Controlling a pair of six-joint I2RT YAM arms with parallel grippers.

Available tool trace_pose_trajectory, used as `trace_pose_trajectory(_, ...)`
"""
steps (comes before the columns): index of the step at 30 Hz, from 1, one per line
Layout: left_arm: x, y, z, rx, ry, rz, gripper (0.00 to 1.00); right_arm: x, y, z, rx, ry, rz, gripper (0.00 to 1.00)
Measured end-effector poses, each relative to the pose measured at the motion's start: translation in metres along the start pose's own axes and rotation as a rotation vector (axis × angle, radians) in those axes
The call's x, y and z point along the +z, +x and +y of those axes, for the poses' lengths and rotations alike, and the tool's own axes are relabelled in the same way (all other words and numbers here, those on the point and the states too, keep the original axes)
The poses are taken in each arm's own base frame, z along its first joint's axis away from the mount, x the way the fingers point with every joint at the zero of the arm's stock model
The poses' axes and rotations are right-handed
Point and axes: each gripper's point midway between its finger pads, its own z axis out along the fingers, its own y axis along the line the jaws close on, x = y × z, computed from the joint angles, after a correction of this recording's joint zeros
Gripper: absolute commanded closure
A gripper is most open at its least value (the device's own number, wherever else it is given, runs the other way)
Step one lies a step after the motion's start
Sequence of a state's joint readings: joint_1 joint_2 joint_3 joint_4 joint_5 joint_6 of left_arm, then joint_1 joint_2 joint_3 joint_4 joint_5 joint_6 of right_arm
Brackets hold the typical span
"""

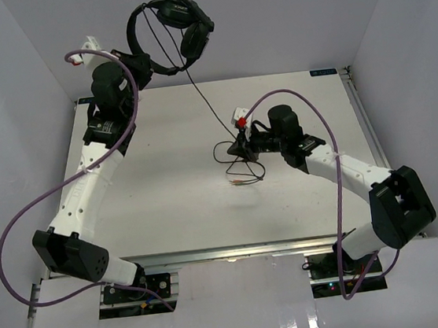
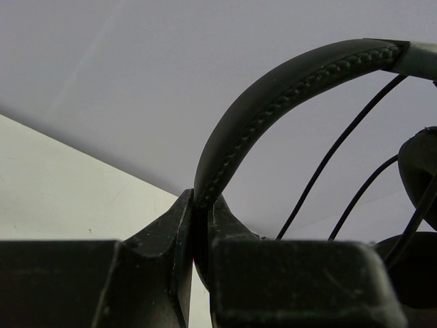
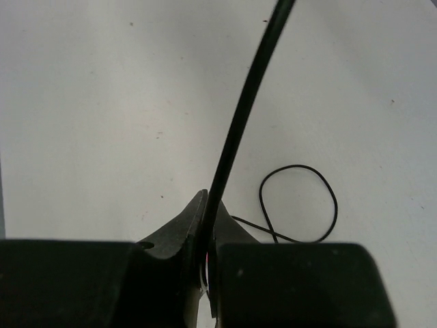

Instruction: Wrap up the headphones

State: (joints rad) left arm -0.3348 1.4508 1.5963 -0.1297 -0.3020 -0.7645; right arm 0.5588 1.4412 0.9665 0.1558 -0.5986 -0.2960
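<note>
Table (image 1: 170, 217): 1 headphones (image 1: 197, 38), left pincer (image 2: 198, 203), right pincer (image 3: 207, 208) clamped.

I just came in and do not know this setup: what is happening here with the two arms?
The left claw is shut on the headband of the headphones and holds them in the air by the far edge of the table. The right claw pinches their thin cable near the middle. The cable's end lies in loose loops on the surface.
</note>
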Motion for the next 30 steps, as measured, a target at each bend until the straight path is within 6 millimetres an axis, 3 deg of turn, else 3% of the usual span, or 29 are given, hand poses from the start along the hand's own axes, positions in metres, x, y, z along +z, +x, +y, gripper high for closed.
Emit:
trace_pose_trajectory(6,-0.015,-0.026,-0.007,-0.030,0.029,-0.039,1.00,-0.011,0.005,-0.023,0.019,0.074,0.010,0.92)
trace_pose_trajectory(12,-0.006,-0.032,0.008,-0.047,-0.007,-0.051,1.00,-0.010,0.001,-0.012,0.005,0.035,0.001,0.92)
trace_pose_trajectory(23,0.044,0.017,0.049,-0.009,-0.133,0.030,1.00,0.007,-0.004,0.059,-0.116,-0.144,0.065,0.92)
trace_pose_trajectory(26,0.054,0.033,0.065,0.039,-0.173,0.052,1.00,0.006,-0.010,0.061,-0.155,-0.142,0.087,0.92)
trace_pose_trajectory(30,0.060,0.057,0.094,0.168,-0.231,0.086,1.00,-0.002,-0.028,0.047,-0.228,-0.082,0.119,0.92)
